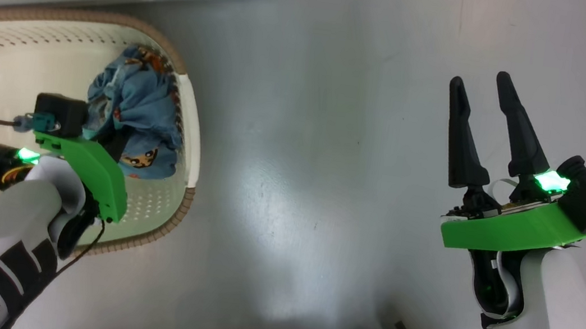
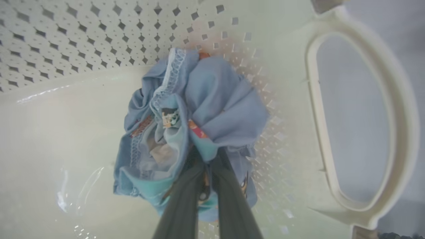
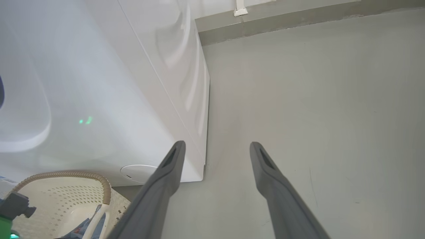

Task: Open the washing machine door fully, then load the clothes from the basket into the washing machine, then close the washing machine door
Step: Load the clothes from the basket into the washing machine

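1. The clothes (image 2: pixel 212 99) lay bunched in the basket (image 1: pixel 192 134), against its handle-side wall. The basket stood on the floor just beside the washing machine (image 3: pixel 116 99).
2. The left gripper (image 2: pixel 207 157) was clenched on a fold near the middle of the clothes.
3. The right gripper (image 1: pixel 480 78) hung spread and empty over the floor, well apart from the basket.
4. The fabric looked light, soft and limp, and it would likely drape and trail when lifted.
5. A pinch on a thick gathered fold, rather than a single layer, would probably hold best.
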### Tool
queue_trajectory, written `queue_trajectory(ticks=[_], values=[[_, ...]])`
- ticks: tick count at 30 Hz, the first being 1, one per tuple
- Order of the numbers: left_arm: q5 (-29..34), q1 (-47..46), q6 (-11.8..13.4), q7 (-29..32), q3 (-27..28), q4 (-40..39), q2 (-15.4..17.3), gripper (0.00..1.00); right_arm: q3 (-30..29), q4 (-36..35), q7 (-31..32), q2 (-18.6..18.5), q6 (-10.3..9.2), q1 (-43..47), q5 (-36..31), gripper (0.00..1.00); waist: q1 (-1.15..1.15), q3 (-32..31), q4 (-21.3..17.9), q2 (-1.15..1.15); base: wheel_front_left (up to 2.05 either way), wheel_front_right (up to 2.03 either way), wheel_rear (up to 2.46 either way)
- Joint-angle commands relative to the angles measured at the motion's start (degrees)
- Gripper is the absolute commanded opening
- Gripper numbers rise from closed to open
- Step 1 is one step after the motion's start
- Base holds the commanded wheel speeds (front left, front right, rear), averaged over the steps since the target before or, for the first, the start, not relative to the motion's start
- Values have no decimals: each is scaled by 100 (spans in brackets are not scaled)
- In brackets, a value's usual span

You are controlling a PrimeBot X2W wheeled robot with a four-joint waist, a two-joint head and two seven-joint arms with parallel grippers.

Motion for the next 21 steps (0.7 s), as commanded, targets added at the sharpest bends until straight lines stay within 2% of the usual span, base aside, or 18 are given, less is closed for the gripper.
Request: queue_trajectory(ticks=[1, 5, 9, 21], values=[[-104, 33, -9, -35, 113, -61, 125, 0, 80, -96, -27, 47, 9, 215, -33, 100, 0, -133, 93, 0, 0, 0, 0], [-117, 93, -9, -42, 511, -181, 127, 0, 29, -24, -27, 47, 9, 242, -45, 100, 0, -395, 246, 0, 0, 0, 0], [117, 376, -9, -43, 1237, -357, 124, 0, -14, 59, -27, 21, 9, 305, -47, 100, 0, -748, 416, 0, 0, 0, 0], [1594, 1718, -9, -44, 3574, -1085, 30, 0, -53, 368, -27, -253, 9, 735, 49, 100, 0, -2038, 884, 0, 0, 0, 0]])
